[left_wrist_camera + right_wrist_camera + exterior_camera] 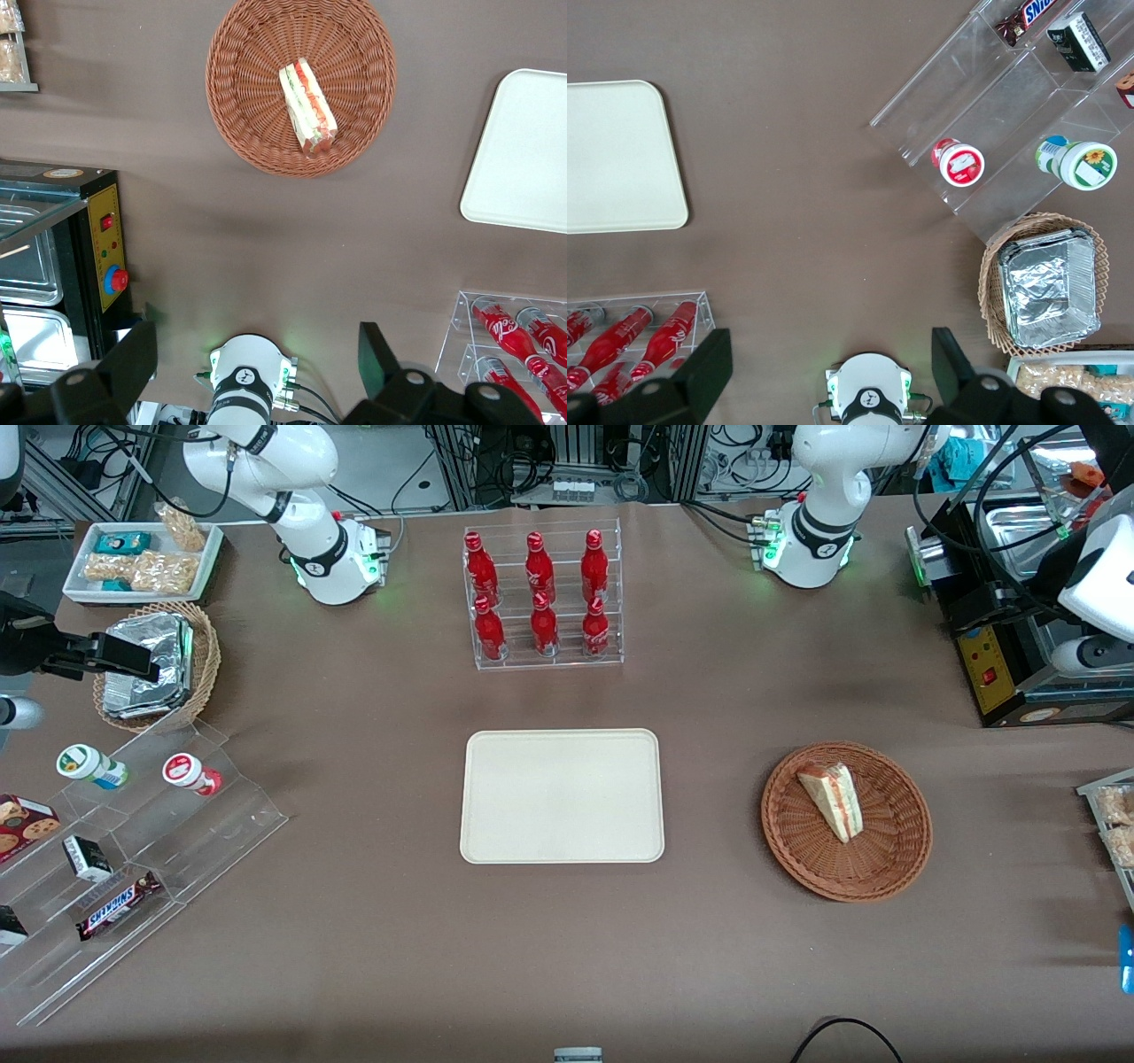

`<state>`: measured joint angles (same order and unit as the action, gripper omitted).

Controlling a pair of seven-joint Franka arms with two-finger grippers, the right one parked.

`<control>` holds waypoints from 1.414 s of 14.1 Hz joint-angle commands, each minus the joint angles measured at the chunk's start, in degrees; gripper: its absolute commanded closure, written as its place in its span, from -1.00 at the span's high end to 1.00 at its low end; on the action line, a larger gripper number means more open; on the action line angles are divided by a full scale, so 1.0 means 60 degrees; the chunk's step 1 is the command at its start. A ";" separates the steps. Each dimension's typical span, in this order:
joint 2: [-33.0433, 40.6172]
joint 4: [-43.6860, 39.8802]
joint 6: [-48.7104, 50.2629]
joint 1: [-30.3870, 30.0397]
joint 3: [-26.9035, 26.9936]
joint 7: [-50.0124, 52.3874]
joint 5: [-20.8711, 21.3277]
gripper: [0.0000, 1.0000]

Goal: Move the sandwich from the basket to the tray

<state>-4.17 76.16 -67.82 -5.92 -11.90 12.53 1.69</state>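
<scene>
Brown table (372, 921): sandwich (307, 106) in basket (248, 133), well below the empty, wide-open pincer (257, 359).

Sandwich (833, 801) lies in the round wicker basket (895, 859), toward the working arm's end of the counter (354, 921). Cream tray (562, 795) sits mid-counter, well apart from the basket. Claw (1091, 657) hangs by the black box (992, 664), farther from the camera than the basket.

Six red bottles (540, 593) in a clear rack (542, 657)
</scene>
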 commanded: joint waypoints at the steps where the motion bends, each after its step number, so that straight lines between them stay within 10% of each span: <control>1: 0.0021 0.0065 -0.0151 -0.0128 -0.0141 -0.0155 0.0012 1.00; 8: -0.1164 0.0619 -0.0486 -0.0201 -0.0097 0.0474 0.0099 1.00; 20: -0.1179 0.7183 -0.9802 -0.0260 0.0035 0.4502 -0.0032 1.00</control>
<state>-12.15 116.18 -122.44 -7.20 -11.20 36.06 1.76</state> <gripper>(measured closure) 0.000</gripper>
